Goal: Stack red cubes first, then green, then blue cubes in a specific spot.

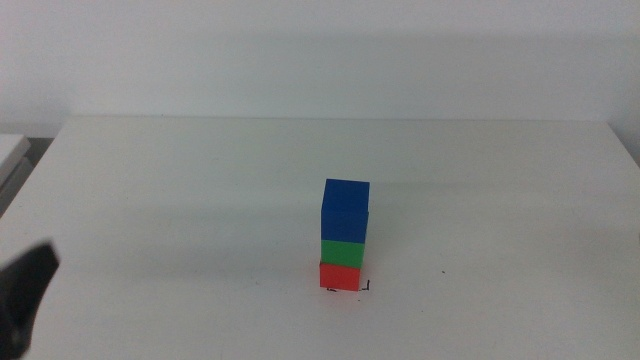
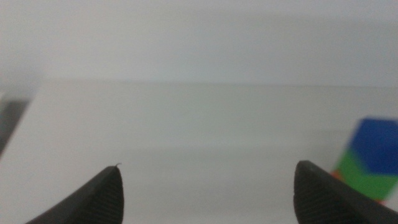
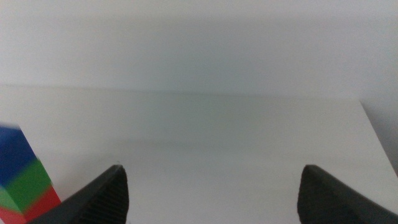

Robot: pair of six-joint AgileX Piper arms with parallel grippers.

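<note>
red cube [image 1: 340,275] sat on corner marks [image 1: 366,287], green [image 1: 343,251] on it, blue [image 1: 346,209] on top, seemingly shifted slightly off. left gripper [image 2: 205,193] spread wide, empty, near table's front-left; right gripper [image 3: 211,193] likewise spread, empty. risk: stray arm sweep toppling stack.

No words, numbers, brand names or labels can be read anywhere in these views. The faces of the blue cube [image 1: 346,208], the green cube [image 1: 343,251] and the red cube [image 1: 340,275] are plain, with nothing printed on them. The only signs are on the white desk [image 1: 180,200]: thin black corner marks [image 1: 366,287] drawn at the foot of the red cube, one showing as a small L shape at its corner, and a lone tiny black speck [image 1: 445,271] off to one side. Neither forms a letter or digit.
</note>
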